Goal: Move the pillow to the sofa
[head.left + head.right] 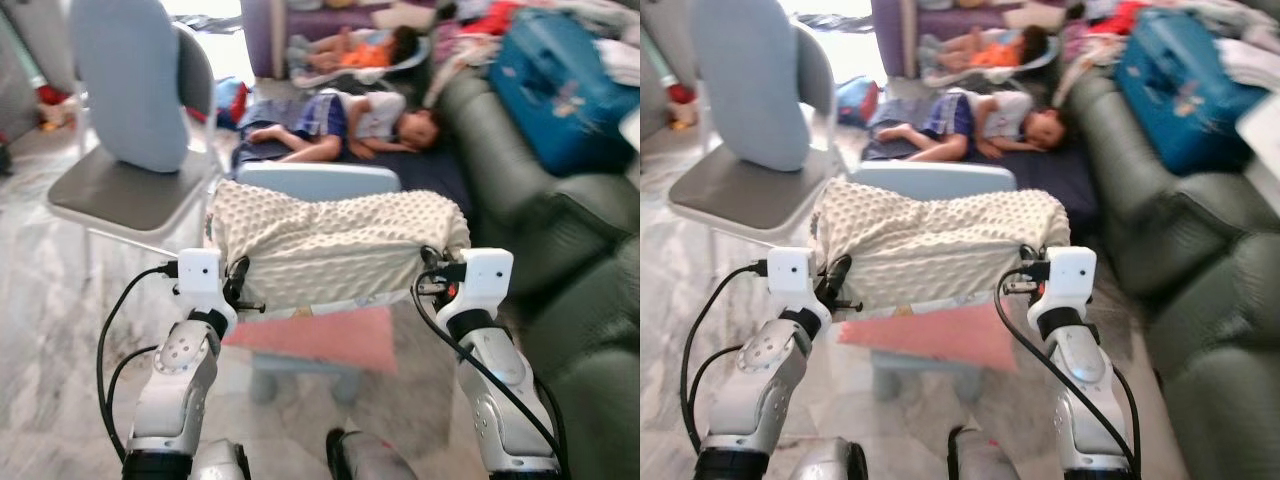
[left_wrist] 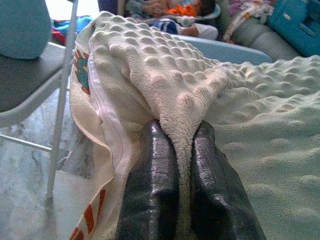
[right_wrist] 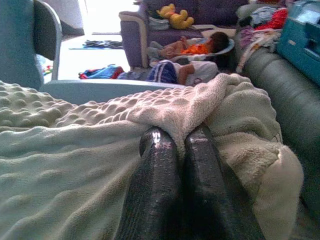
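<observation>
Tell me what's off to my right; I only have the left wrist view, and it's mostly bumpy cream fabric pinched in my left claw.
Observer: A dark green sofa runs along your right side, with a blue suitcase lying on it farther back.
Operator: Does the right claw have the pillow too?
Observer: Yes. The right claw is shut on a fold at the far end of the pillow, as the left claw is at its end.
Operator: Anything ahead of me?
Observer: A child lies on a dark mat on the floor just past the pillow, and a grey folding chair stands ahead to your left.
</observation>
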